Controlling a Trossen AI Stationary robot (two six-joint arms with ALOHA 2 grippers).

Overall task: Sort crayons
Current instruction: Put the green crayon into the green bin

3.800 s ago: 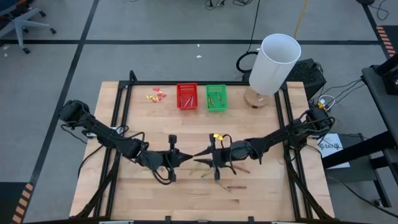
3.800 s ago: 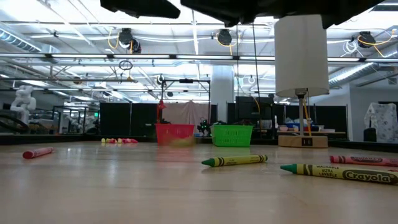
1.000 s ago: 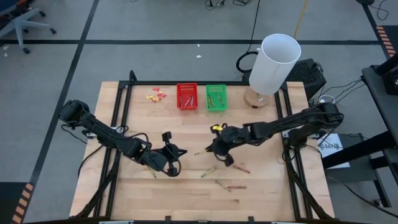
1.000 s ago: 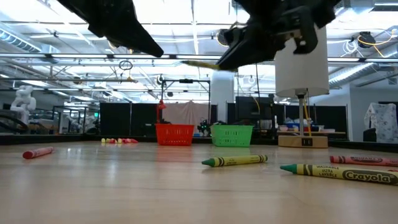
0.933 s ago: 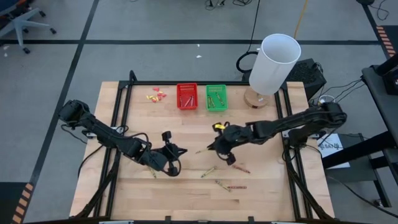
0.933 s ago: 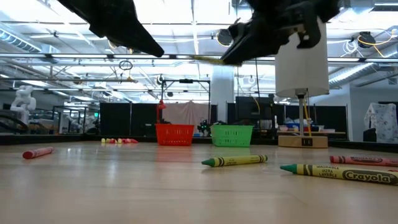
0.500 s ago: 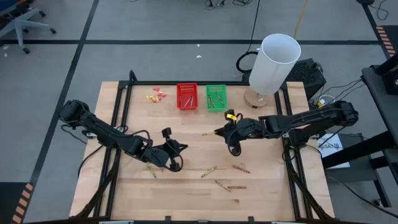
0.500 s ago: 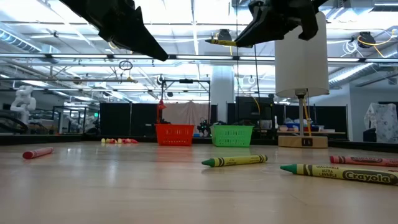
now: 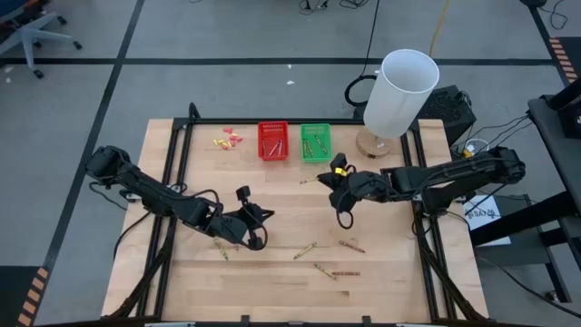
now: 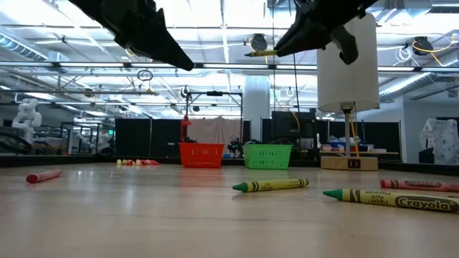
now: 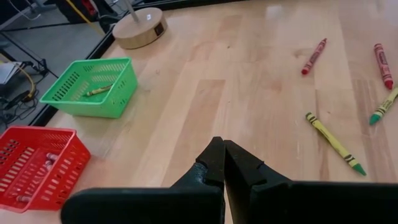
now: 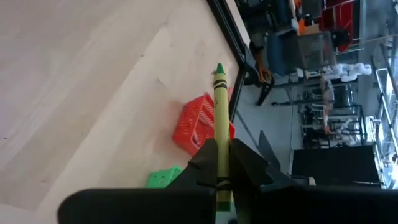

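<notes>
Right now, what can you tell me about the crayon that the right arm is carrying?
The crayon is a thin yellow-green stick with a darker green tip and dark bands on its paper wrapper. The right gripper has its fingers shut on the lower part, so the tip pokes out past them. It is lifted clear of the table, close to the green basket, touching nothing else.
</notes>
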